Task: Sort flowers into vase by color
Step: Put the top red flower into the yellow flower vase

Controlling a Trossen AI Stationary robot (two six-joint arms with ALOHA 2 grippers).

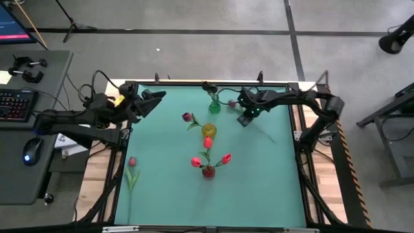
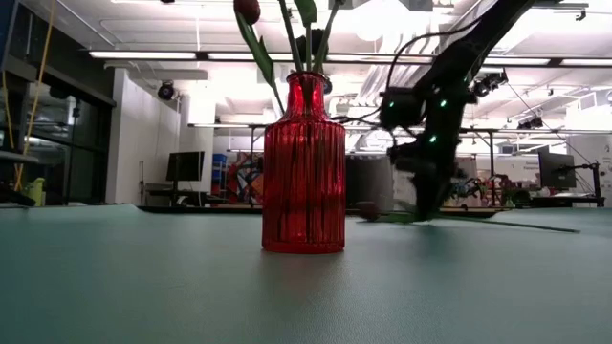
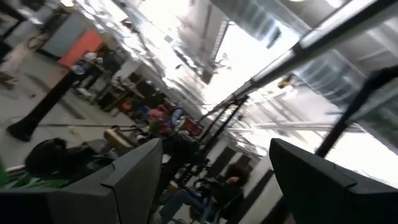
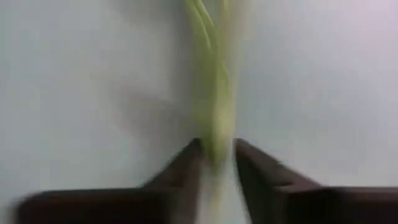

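1. Flowers, high view: one pink tulip [image 1: 132, 169] lies alone near the table's [image 1: 259, 188] left edge, stem running toward the near edge. Three red heads stand in the red vase [image 1: 208, 171]. A yellow vase [image 1: 209, 130] and a green vase [image 1: 214, 105] stand behind it.
2. Low view: red vase's blooms are cut off at the top; right gripper [image 2: 421, 205] is down at the mat.
3. Left wrist: left gripper [image 3: 211, 180] fingers stand apart, holding nothing.
4. Right wrist: fingers are closing around a green stem [image 4: 214, 93]; bud hidden.

Robotics lab: concrete floor [image 1: 194, 58], monitors [image 2: 185, 167], keyboard [image 1: 14, 103].
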